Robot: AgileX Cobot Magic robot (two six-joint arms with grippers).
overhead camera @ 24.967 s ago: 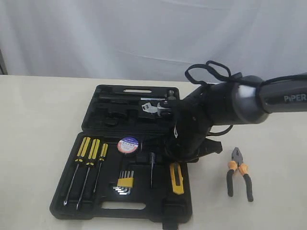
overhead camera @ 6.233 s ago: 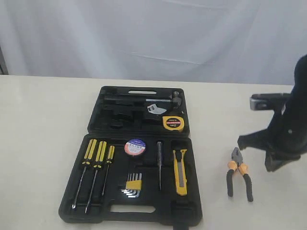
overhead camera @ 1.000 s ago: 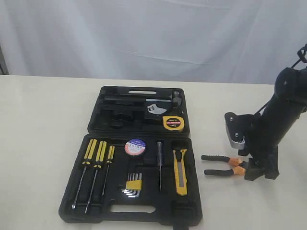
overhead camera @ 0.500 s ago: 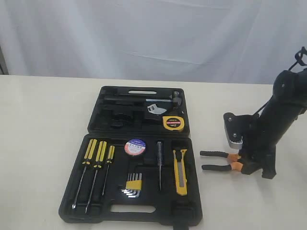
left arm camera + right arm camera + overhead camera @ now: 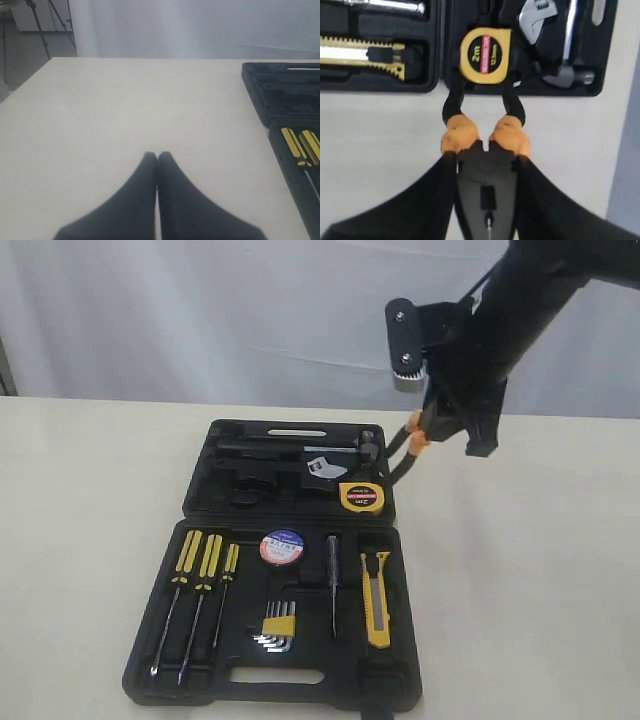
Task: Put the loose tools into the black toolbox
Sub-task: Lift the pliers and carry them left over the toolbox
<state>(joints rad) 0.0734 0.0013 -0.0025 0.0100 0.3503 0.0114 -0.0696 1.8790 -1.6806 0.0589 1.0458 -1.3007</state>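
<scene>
My right gripper (image 5: 440,422) is shut on the head of the orange-and-black-handled pliers (image 5: 408,445) and holds them in the air beside the right edge of the open black toolbox (image 5: 300,677). In the right wrist view the pliers (image 5: 461,131) hang from that gripper (image 5: 486,156), handles pointing at the yellow tape measure (image 5: 485,55) in the lid half. The tape measure (image 5: 361,497), the yellow-black utility knife (image 5: 377,598) and the black tape roll (image 5: 282,546) lie in toolbox slots. My left gripper (image 5: 157,155) is shut and empty over bare table, left of the toolbox (image 5: 280,95).
Yellow-black screwdrivers (image 5: 195,562), hex keys (image 5: 276,624) and a thin dark tool (image 5: 333,585) fill other slots. A hammer (image 5: 567,70) and wrench (image 5: 535,17) sit in the lid. The beige table (image 5: 520,600) stretches right of the box; a white curtain hangs behind.
The right arm has lifted the pliers off the table at the right and carried them up and left to the toolbox lid's right edge. The handles now hang downward.
</scene>
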